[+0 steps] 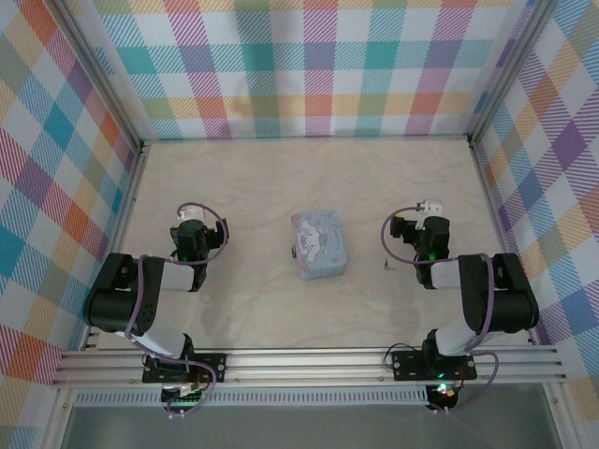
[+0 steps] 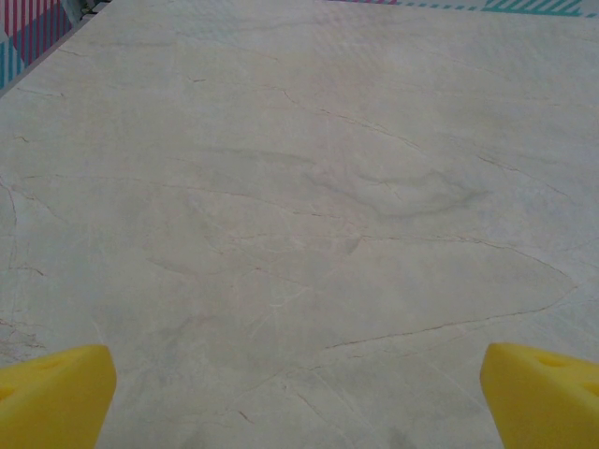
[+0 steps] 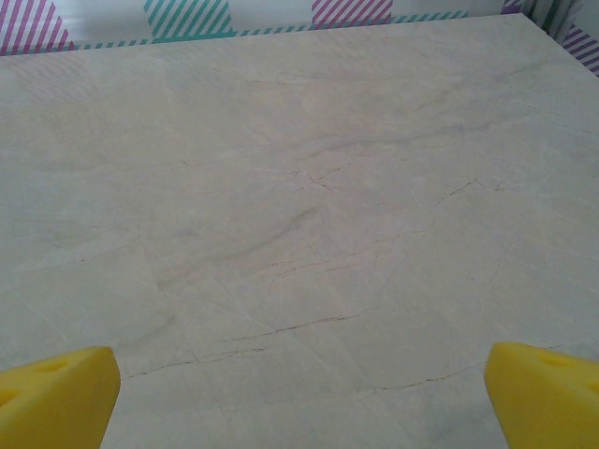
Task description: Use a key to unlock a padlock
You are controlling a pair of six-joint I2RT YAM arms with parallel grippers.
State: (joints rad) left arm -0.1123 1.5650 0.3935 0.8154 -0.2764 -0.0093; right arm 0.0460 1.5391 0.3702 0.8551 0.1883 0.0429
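The left gripper (image 2: 299, 402) and right gripper (image 3: 299, 402) are hovering spread wide and empty, while the key (image 1: 387, 267) is lying beside the right arm and the padlock (image 1: 294, 251) is apparently hugging the blue tin (image 1: 323, 245), the flat sliver likely risking a skid under any pinch.

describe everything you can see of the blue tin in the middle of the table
The blue tin is a pale blue rectangular box with rounded corners and a pale printed lid, metal by its look. It lies flat, lid up, slightly turned, on the table. A small dark part sits at its left edge.
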